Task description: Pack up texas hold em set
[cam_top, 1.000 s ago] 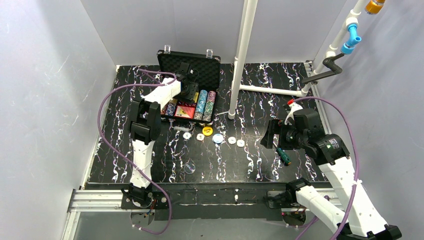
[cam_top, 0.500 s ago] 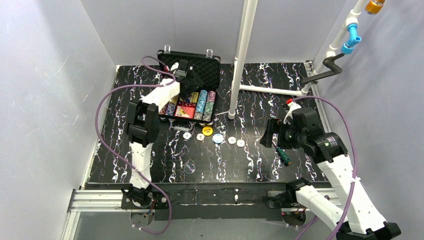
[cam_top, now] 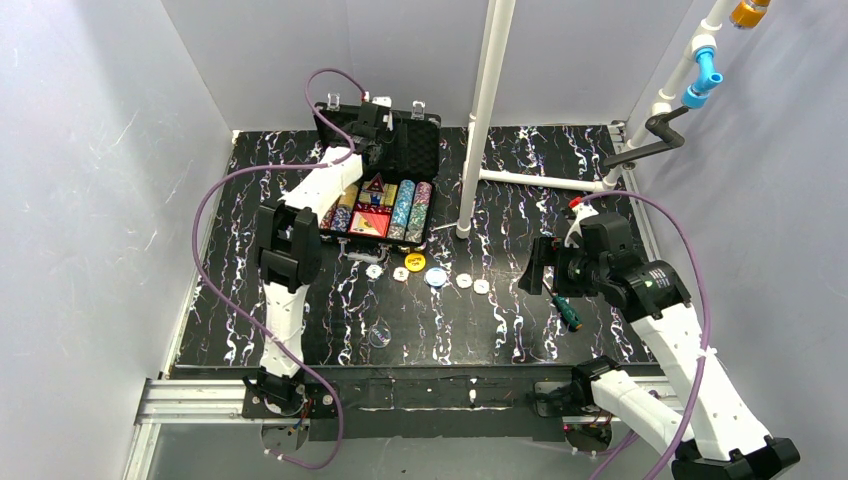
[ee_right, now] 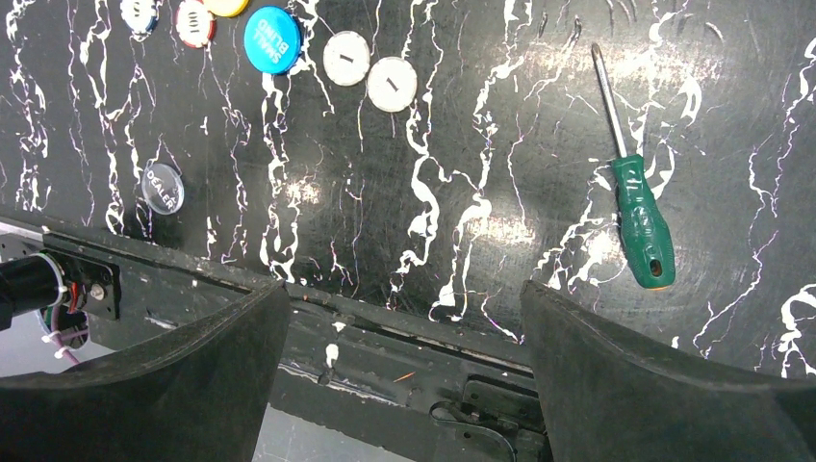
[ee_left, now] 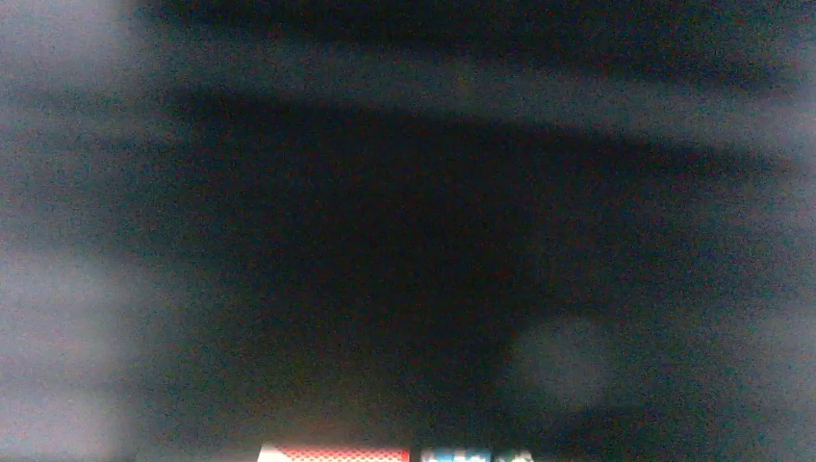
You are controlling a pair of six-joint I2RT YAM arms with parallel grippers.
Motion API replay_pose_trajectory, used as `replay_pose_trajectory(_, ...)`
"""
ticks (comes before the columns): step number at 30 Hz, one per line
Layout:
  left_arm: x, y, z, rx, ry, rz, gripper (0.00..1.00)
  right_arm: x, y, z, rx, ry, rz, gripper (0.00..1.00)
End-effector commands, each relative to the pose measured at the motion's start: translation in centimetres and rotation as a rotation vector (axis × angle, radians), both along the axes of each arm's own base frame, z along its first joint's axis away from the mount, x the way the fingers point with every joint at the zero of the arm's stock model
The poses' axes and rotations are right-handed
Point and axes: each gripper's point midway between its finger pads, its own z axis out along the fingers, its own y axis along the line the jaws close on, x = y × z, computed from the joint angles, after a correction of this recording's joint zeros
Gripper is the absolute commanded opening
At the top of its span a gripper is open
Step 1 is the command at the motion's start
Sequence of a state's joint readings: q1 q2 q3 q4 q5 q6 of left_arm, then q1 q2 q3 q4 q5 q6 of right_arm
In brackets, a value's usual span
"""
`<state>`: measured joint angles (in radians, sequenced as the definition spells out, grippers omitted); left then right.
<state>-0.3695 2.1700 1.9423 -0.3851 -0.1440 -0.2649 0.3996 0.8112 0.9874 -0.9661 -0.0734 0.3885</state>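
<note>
Seen from above, a black foam-lined case (cam_top: 418, 148) stands open in the upper middle of the frame on a black, white-veined table (cam_top: 500, 330), with its lid upright at the back. Its tray holds rows of poker chips (cam_top: 405, 205), a red card deck (cam_top: 369, 223) at the tray's lower edge, and a red triangle (cam_top: 375, 185) lying on the chips. The left gripper (cam_top: 372, 120) is up at the lid's top edge. It is not possible to tell whether its fingers are apart or together, because the left wrist view is a dark blur. Just below the case, loose discs lie in a row on the table: white discs (cam_top: 374, 270), a yellow disc (cam_top: 415, 262) and a blue disc (cam_top: 435, 278). A clear dealer disc (cam_top: 379, 336) lies lower down, apart from the row. At the right of the frame the right gripper (cam_top: 535, 272) hangs above the table. Its wrist view shows the fingers spread wide with nothing between them. A green-handled screwdriver (cam_top: 568, 312) lies just below it.
</note>
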Motion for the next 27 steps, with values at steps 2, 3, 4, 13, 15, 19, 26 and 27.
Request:
replay_pose_trajectory(2, -0.1, 1.9, -1.4, 0.137, -0.004, -0.015, 0.67, 0.7, 0.2, 0.9, 0.01, -0.03, -0.008, 0.97)
replay_pose_trajectory(3, -0.1, 1.9, -1.5, 0.127, -0.021, -0.005, 0.67, 0.7, 0.2, 0.8, 0.01, -0.028, -0.009, 0.97)
replay_pose_trajectory(4, -0.3, 1.9, -1.1, 0.109, -0.046, -0.007, 0.67, 0.7, 0.3, 0.7, 0.011, -0.022, -0.009, 0.97)
replay_pose_trajectory(13, -2.0, 3.0, -0.1, 0.015, -0.207, 0.078, 0.54, 0.6, 0.6, 0.8, 0.028, -0.006, -0.004, 0.96)
replay_pose_trajectory(15, -2.3, 2.7, 0.3, -0.014, -0.234, 0.071, 0.62, 0.6, 0.6, 0.7, 0.029, -0.007, -0.005, 0.96)
replay_pose_trajectory(19, -2.2, 2.1, 0.0, -0.03, -0.221, 0.046, 0.76, 0.5, 0.8, 0.6, 0.037, 0.003, -0.003, 0.96)
replay_pose_trajectory(26, -1.3, 1.7, 1.5, -0.028, -0.221, 0.03, 0.84, 0.5, 0.8, 0.8, 0.04, -0.002, -0.005, 0.96)
replay_pose_trajectory(27, -1.2, 1.6, 2.3, -0.028, -0.227, 0.029, 0.86, 0.5, 0.8, 0.9, 0.039, -0.002, -0.006, 0.96)
